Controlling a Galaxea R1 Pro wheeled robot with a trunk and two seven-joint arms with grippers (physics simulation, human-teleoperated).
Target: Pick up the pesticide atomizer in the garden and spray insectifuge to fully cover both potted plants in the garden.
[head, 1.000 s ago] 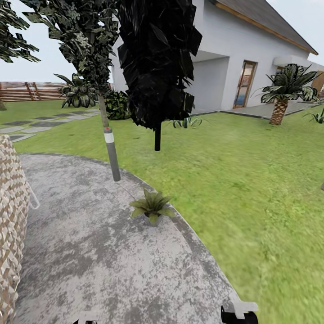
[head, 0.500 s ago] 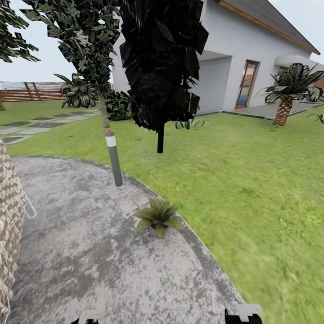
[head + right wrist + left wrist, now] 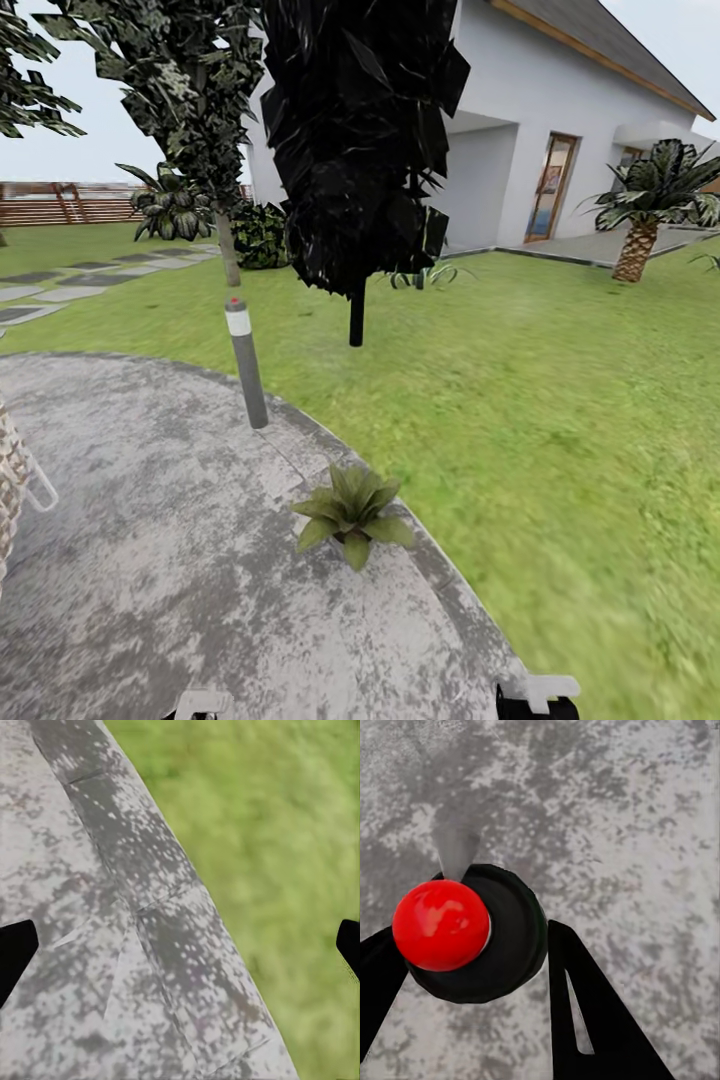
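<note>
Your left tool (image 3: 472, 960) is clamped on the pesticide atomizer (image 3: 472, 934), red top facing the wrist camera, above the paved patio (image 3: 630, 817). Your right tool (image 3: 180, 945) hangs spread apart and empty over the patio edge. One potted plant (image 3: 350, 508) sits ahead of both tools. Spray from this far and mist may fall short; a loose grip could drop the bottle.

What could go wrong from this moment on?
1. The potted plant sits low near the patio edge; the base might clip it.
2. The left gripper holds the pesticide atomizer with its red top toward the camera; aim is hard to judge, so spray may miss leaves.
</note>
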